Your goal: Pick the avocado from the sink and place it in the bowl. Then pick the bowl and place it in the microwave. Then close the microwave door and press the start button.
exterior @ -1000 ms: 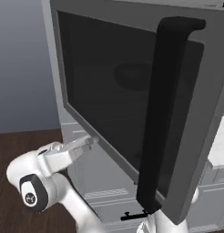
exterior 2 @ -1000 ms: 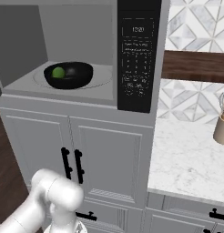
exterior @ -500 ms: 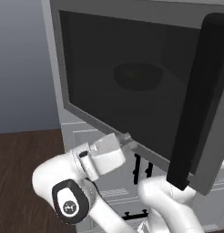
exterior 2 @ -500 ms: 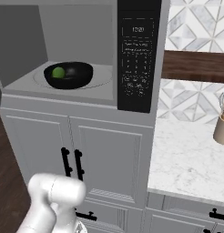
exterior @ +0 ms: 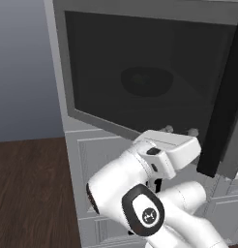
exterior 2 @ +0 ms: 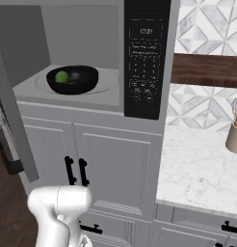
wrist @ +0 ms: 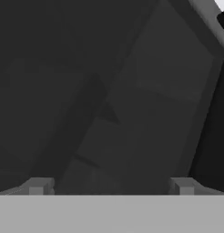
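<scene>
Left base view
door (exterior: 145, 77): fills the upper part of the frame, dark glass with grey frame, swung partway round toward the camera.
handle (exterior: 226, 97): long black bar, upright, at the right edge.
bowl (exterior: 146, 81): dim outline through the glass, centre of frame.
pincer (exterior: 179, 130): its two fingertips sit in front of the glass, just above the door's lower edge, right of centre; touching or merely close, I cannot tell.

Right base view
microwave (exterior 2: 82, 29): upper left of the frame, cavity open.
bowl in cavity: black, on the turntable, left of centre.
avocado (exterior 2: 62, 76): green, inside the bowl, on its left side.
panel (exterior 2: 146, 58): black, at the right of the cavity, upper centre.
door from this side: seen edge-on as a grey slanted strip at the left edge, not yet shut.
worktop (exterior 2: 197, 169): white marble, lower right, with a beige holder (exterior 2: 234, 135) at the right edge.

Hand view
glass: dark pane right in front, filling the frame.
fingertips (wrist: 37, 186): two grey tips at lower left and lower right, set wide apart, nothing between them.

Judgement
step: closing the door; bowl and avocado are already in place.
key relation: the door lies straight ahead of the pincer, its upright handle off to the right, so a push forward on the pane should swing it toward the cavity.
</scene>
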### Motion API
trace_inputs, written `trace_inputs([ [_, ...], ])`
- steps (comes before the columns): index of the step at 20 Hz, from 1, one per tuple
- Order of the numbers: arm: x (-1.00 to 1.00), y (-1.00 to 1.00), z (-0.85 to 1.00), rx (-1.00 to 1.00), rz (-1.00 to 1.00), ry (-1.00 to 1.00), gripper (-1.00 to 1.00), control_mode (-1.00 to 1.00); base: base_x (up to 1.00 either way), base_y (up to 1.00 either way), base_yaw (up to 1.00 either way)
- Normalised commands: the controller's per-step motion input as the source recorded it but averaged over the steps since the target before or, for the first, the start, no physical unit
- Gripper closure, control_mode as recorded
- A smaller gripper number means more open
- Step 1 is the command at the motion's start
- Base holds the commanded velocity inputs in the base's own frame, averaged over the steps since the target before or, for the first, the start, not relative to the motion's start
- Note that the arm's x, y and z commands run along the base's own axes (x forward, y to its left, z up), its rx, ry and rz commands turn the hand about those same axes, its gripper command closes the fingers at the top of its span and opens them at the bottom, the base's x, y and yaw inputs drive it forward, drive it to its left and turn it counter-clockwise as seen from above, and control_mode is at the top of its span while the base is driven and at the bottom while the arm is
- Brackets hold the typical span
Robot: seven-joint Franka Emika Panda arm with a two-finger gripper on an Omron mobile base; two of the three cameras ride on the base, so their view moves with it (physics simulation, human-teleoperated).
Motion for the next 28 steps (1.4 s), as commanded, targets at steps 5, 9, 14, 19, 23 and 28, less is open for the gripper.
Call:
trace_inputs([
  [5, 0.62, -0.61, 0.04, 0.11, 0.35, 0.11, -1.0, -1.0, 0.0, 0.0, 0.0],
  [9, 1.0, -0.37, 0.0, 0.11, 0.37, 0.17, -1.0, -1.0, 0.0, 0.0, 0.0],
  [14, 1.0, -0.03, -0.12, 0.06, 0.24, 0.15, -1.0, -1.0, 0.0, 0.0, 0.0],
  [19, 1.0, 0.0, -0.23, 0.04, 0.23, 0.08, -1.0, -1.0, 0.0, 0.0, 0.0],
  [23, 1.0, 0.0, -0.28, 0.06, 0.25, 0.06, -1.0, -1.0, 0.0, 0.0, 0.0],
  [28, 1.0, 0.0, -0.28, 0.08, 0.25, 0.08, -1.0, -1.0, 0.0, 0.0, 0.0],
])
